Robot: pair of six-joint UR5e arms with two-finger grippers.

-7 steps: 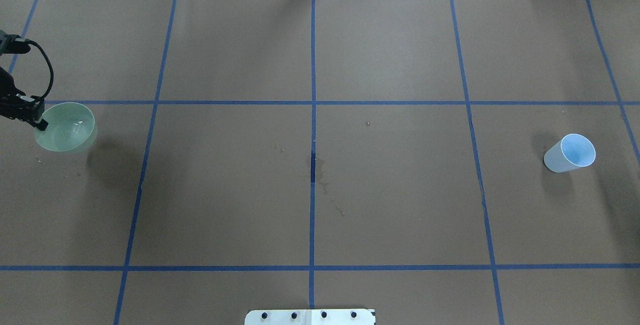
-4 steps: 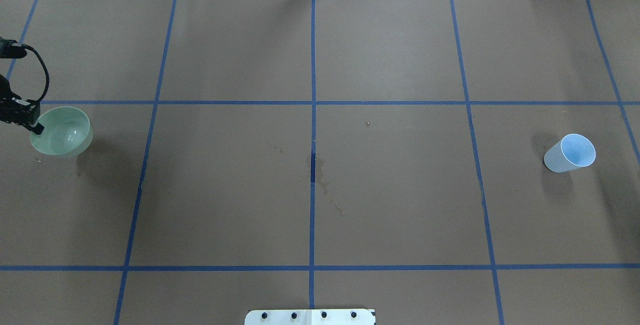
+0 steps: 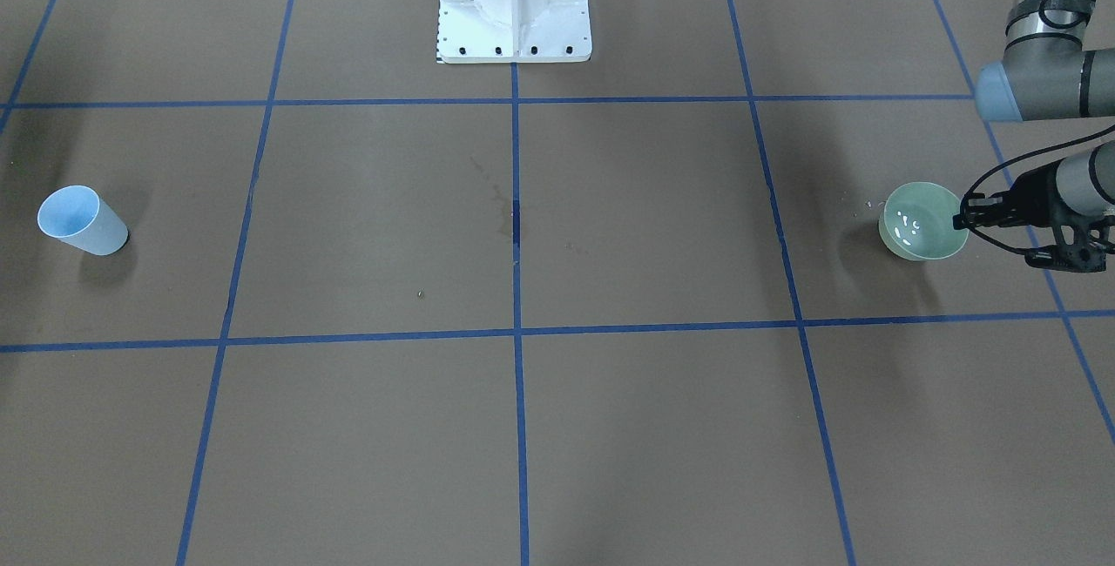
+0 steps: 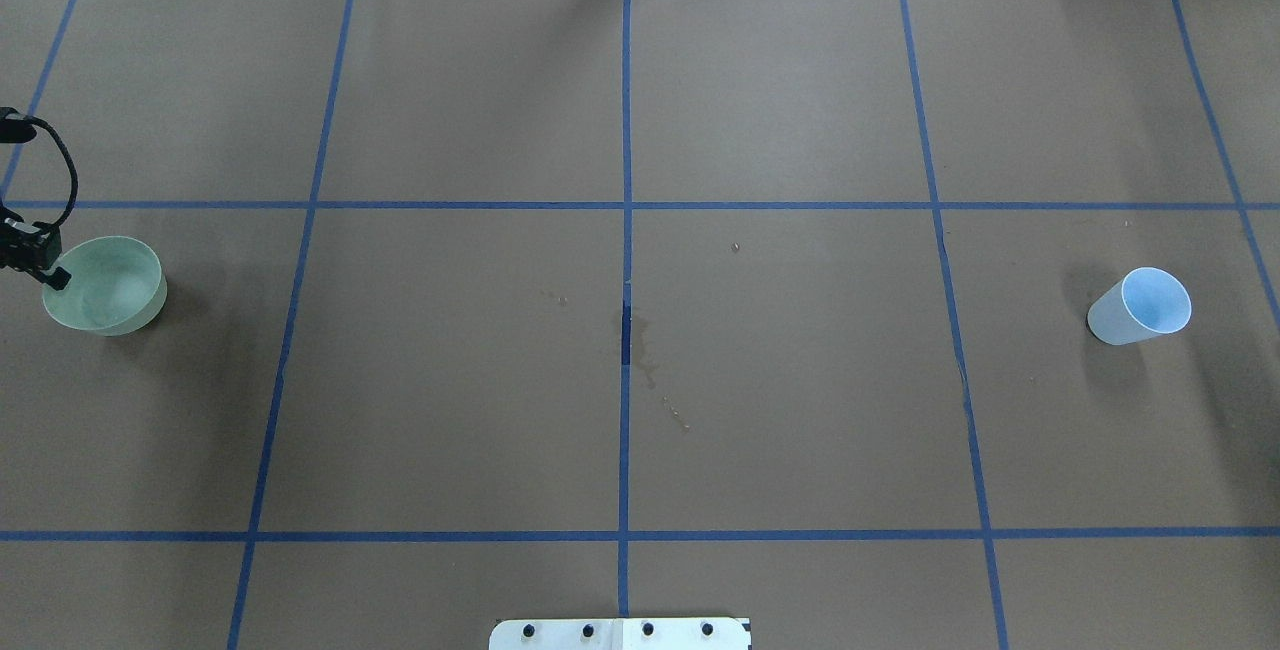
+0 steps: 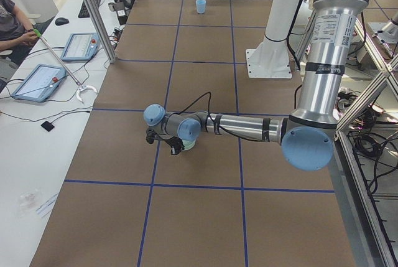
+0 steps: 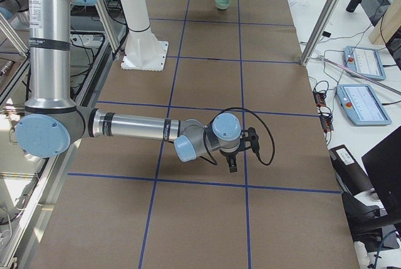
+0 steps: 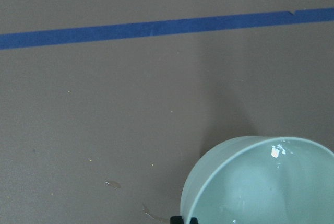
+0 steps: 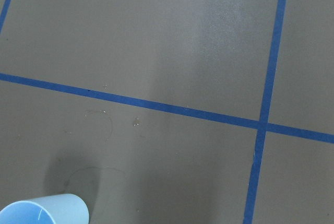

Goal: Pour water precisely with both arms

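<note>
Out at nine o'clock on the tabletop (image 4: 620, 110), the left fingers (image 4: 58, 278) pinch the rim of a green bowl (image 4: 110, 290), light (image 3: 908, 226) glinting inside. At three o'clock stands a blue cup (image 4: 1140, 307); right fingers (image 6: 231, 163), wide open, hold nothing.

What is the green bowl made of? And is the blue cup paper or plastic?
The green bowl looks like glazed ceramic or hard plastic. It is smooth and shiny, with bright white glints inside, but the pictures cannot settle which. The blue cup looks like thin matte plastic, because its pale wall seems to let some light through. Paper is less likely, but possible.
</note>
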